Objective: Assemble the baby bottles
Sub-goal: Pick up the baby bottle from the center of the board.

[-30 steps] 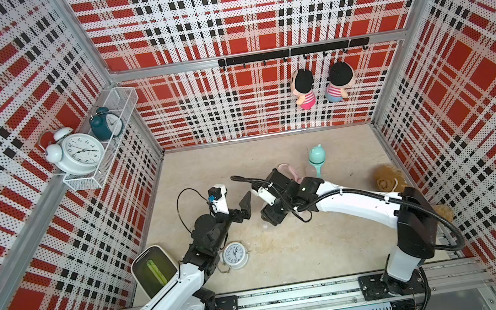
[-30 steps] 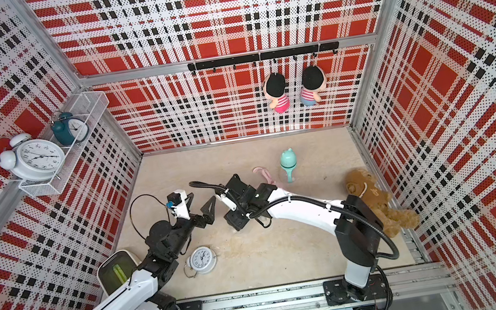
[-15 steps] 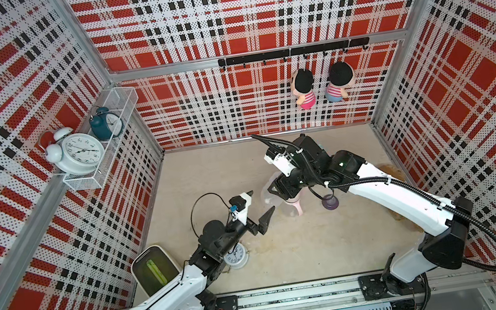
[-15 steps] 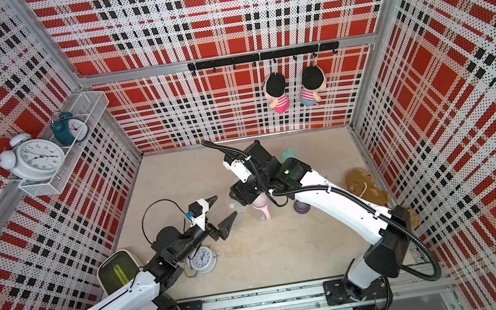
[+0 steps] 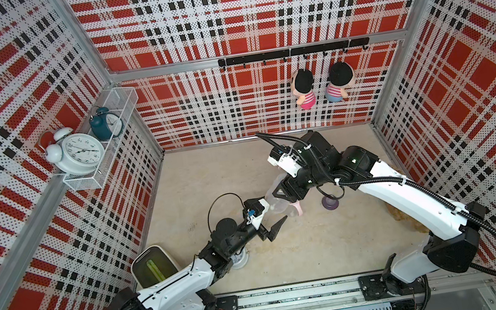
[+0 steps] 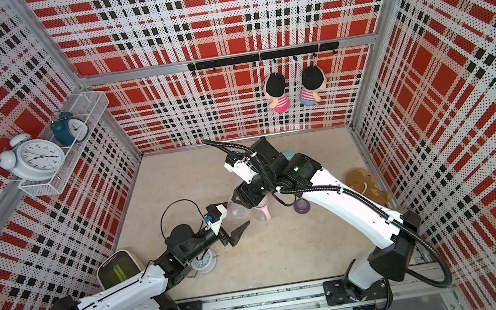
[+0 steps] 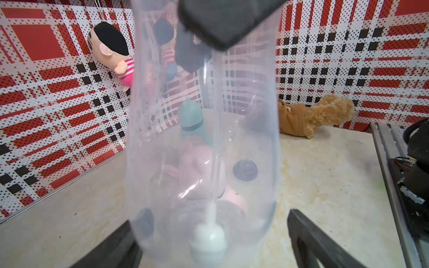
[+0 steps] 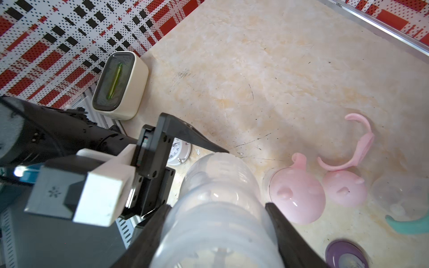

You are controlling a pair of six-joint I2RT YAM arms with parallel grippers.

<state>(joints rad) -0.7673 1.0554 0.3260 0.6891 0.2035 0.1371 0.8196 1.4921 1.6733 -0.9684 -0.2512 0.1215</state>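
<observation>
The right claw (image 8: 217, 205) is gripping the clear bottle (image 8: 216, 171) by its smooth body, having just lifted it off the counter (image 5: 287, 255) to mid-frame in both top views. The left claw (image 5: 274, 208) is gaping wide around its base, probably readying a handover.

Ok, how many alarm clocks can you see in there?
3. A big white clock and a teal clock sit in the wire wall basket; a small white clock lies on the table, partly under the left arm. More could be hidden behind the arms.
</observation>
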